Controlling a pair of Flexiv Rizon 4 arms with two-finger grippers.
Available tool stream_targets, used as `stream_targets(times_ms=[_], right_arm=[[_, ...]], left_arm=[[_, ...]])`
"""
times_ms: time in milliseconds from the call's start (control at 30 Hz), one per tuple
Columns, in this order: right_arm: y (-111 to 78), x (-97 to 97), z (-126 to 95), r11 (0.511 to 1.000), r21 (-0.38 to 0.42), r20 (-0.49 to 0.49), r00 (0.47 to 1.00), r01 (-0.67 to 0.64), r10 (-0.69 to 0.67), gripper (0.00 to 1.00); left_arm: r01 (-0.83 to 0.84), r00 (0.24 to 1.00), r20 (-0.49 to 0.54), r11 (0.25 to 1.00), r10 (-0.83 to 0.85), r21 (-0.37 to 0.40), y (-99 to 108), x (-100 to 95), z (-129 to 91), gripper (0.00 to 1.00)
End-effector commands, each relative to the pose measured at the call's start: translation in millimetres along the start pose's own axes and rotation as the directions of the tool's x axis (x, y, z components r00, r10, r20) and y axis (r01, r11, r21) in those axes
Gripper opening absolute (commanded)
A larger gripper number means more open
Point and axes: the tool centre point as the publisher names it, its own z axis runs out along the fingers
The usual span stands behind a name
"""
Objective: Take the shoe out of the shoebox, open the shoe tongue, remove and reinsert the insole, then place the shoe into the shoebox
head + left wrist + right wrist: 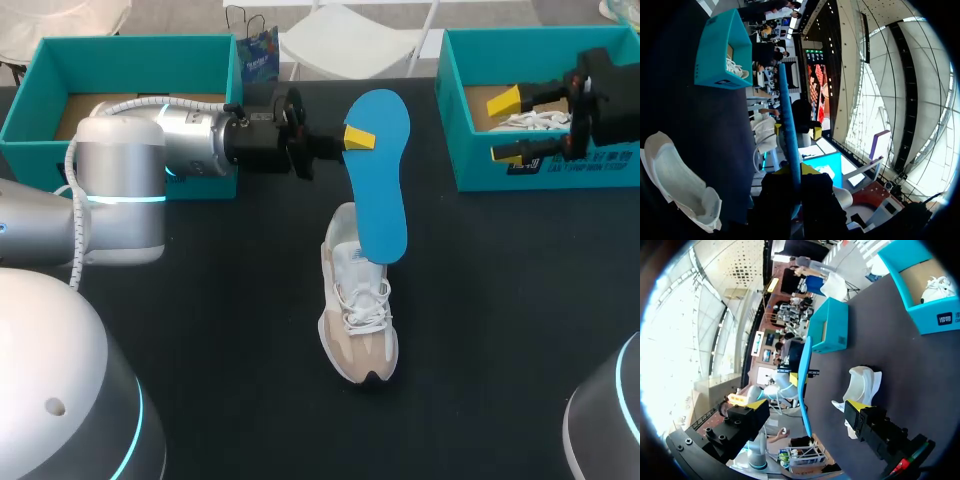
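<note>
The left gripper (358, 139) is closed flat on the far part of the blue insole (381, 175), one finger on each face, and holds it roughly level above the desk (230, 340). The insole's near end hangs over the heel opening of the beige and white shoe (358, 322), which stands upright mid-desk, toe toward the robot; whether insole and shoe touch cannot be told. The chief risk in reinserting looks to be the pinch itself: the hold is near one end of a long, flexible piece, so the free end could buckle or catch on the collar or the tongue instead of sliding forward. Nothing steadies the shoe, so a downward push could tip it or skate it across the desk. The right gripper (507, 127) hangs wide open and empty over the right shoebox (452, 120), well apart from the shoe, so it gives no brace. An insole seated crooked would probably leave a ridge inside the shoe. The right shoebox holds a second white shoe (535, 120), so room for another one there may be tight. The left shoebox (40, 75) shows only its brown cardboard floor where the left arm does not hide it.
</note>
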Motion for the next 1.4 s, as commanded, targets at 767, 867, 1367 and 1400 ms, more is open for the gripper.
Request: stream_targets(times_ms=[767, 867, 1367, 1400], right_arm=[[2.2, 0.0, 1.5, 1.0, 0.003, 0.001, 1.0, -0.001, 0.001, 1.0], [2.2, 0.0, 1.5, 1.0, 0.003, 0.001, 1.0, -0.001, 0.001, 1.0], [2.2, 0.0, 1.5, 1.0, 0.003, 0.001, 1.0, -0.001, 0.001, 1.0], [2.2, 0.0, 1.5, 1.0, 0.003, 0.001, 1.0, -0.001, 0.001, 1.0]], left_arm=[[-0.098, 0.995, 0.028, 0.995, 0.098, -0.014, -4.1, 2.9, -1.6, 0.0], [-0.098, 0.995, 0.028, 0.995, 0.098, -0.014, -4.1, 2.9, -1.6, 0.0], [-0.098, 0.995, 0.028, 0.995, 0.098, -0.014, -4.1, 2.9, -1.6, 0.0], [-0.098, 0.995, 0.028, 0.995, 0.098, -0.014, -4.1, 2.9, -1.6, 0.0]])
